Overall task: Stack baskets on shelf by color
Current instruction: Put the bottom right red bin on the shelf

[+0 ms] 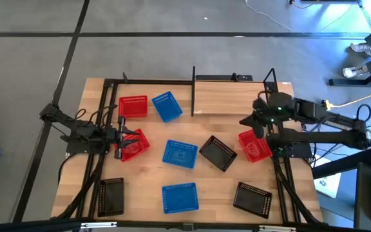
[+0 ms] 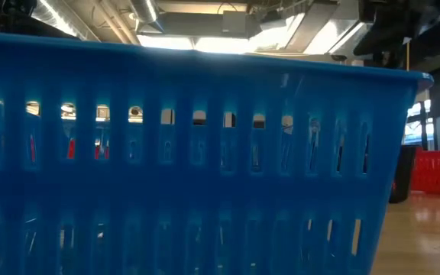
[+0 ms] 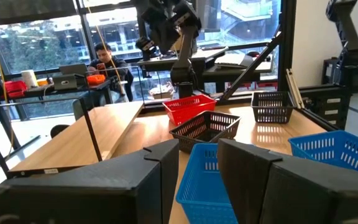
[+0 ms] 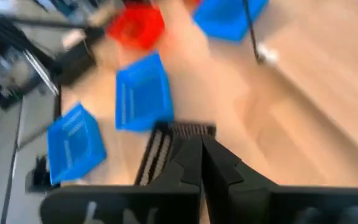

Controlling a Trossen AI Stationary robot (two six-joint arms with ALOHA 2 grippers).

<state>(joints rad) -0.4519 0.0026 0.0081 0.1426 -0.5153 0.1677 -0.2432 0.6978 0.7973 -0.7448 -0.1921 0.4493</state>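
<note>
Landmark: the shelf (image 1: 237,96), lying at the far side of the table (image 1: 153,177); every place below is given against it.
Front row, farthest from the shelf: a black basket (image 1: 111,196), a blue basket (image 1: 180,197) and a second black basket (image 1: 252,197) are sitting apart along the near edge, upright and unstacked.
Low view: the blue wall of the front-row blue basket is filling the frame, standing directly before that camera.
Middle row: a blue basket (image 1: 180,154) and a tilted black basket (image 1: 218,153) are lying loose, short of the shelf.
Left gripper (image 1: 118,136): held still well above a red basket (image 1: 133,144) left of the shelf board; fingers (image 3: 148,180) are standing parted in its wrist view, apparently not clamped yet.
Right gripper (image 1: 257,124): hovering over a red basket (image 1: 254,146) just in front of the shelf's right end; fingertips are pressed together, holding nothing visible.
Near the shelf: a red basket (image 1: 133,107) and a blue basket (image 1: 167,106) are resting at its left end.
Judgement: sorting is barely begun; no colour stack is standing.
</note>
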